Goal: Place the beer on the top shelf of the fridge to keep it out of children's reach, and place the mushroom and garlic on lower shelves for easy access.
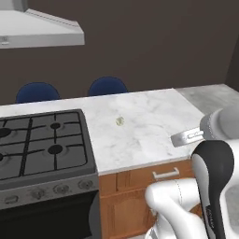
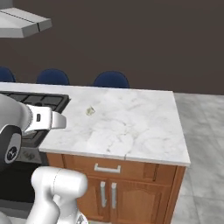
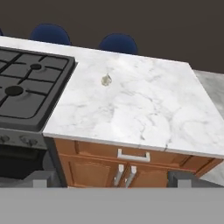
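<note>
Cream garlic (image 3: 106, 79) lies on the marble worktop (image 3: 144, 105) well ahead of the spread, empty gripper (image 3: 111, 178); next comes reaching forward to it.

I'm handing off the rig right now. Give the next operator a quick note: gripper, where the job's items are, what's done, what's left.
Gripper: open, empty, held back from the counter's front edge, facing it.
Garlic: lying alone on the marble counter, just right of the stove, toward the back edge. Same spot in the left base view and the right base view.
Beer, mushroom, fridge: not in sight from here, so their state can't be confirmed.
Done: nothing can be confirmed from these views.
Left: pick up the garlic and put it on a lower fridge shelf; check on the beer and mushroom.
</note>
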Motion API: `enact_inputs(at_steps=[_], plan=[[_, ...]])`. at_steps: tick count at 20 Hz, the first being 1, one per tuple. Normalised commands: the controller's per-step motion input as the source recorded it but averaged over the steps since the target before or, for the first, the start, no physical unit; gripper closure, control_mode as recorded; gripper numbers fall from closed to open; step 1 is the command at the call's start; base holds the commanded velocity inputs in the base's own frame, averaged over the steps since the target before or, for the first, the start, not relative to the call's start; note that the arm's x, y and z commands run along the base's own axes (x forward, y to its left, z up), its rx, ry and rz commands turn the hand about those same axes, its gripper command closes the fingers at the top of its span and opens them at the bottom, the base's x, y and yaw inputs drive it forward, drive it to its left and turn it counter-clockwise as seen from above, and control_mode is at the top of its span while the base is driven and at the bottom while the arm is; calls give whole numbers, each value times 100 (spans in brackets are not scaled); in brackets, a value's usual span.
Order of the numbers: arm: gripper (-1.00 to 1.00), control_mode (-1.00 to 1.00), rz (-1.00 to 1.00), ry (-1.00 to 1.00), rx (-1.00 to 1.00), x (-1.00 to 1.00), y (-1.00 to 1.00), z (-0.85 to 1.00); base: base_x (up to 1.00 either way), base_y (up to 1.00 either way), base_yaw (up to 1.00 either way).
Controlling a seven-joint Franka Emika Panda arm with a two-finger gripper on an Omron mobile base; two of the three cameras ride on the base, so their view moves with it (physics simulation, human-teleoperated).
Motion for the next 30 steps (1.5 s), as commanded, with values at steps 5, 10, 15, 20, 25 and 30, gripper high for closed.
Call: enact_inputs(at_steps=[5, 10, 15, 20, 25, 30], plan=[[-100, 100, 0, 0, 0, 0, 0, 0, 55, 0, 1], [-100, 100, 0, 0, 0, 0, 0, 0, 45, 4, 7], [-100, 100, 0, 0, 0, 0, 0, 0, 31, 3, 8], [-100, -100, 5, 6, 0, 48, 0, -16, 0, 0, 0], [-100, -100, 1, 17, 0, 58, 11, -37, 0, 0, 0], [-100, -100, 0, 15, 0, 49, 27, -50, 0, 0, 0]])
